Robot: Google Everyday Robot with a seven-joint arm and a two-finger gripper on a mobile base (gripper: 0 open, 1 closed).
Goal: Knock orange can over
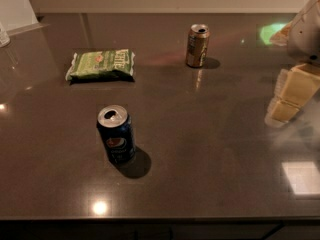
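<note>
Standing upright on the dark table (210, 149), the orange can (198, 45) was well to the left of the gripper (291, 96) and farther back; the gripper held nothing, how open I could not tell.

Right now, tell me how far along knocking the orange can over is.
Done: nothing; the orange can stands upright on the far side of the table. In hand: the tool sits at the right edge, well apart from it. Left: reach the can and tip it, leaving the blue can alone.
</note>
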